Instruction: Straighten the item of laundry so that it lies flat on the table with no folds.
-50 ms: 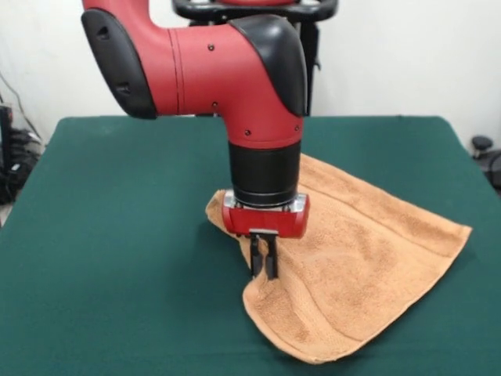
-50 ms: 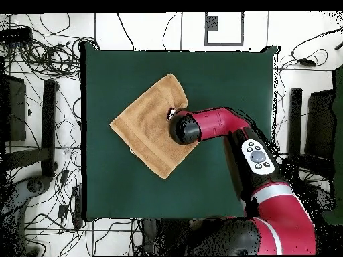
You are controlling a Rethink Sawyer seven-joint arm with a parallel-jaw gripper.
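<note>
The tan terry hand towel (image 1: 368, 258) lies rumpled on the green bench (image 1: 117, 258), its seven-o'clock edge pinched by the clenched tool (image 1: 264, 266).

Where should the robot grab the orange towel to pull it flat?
Probably the towel edge right under the gripper, coming straight down from above. In the front view that edge looks folded over, so pinching it there and drawing outward should open the fold.
</note>
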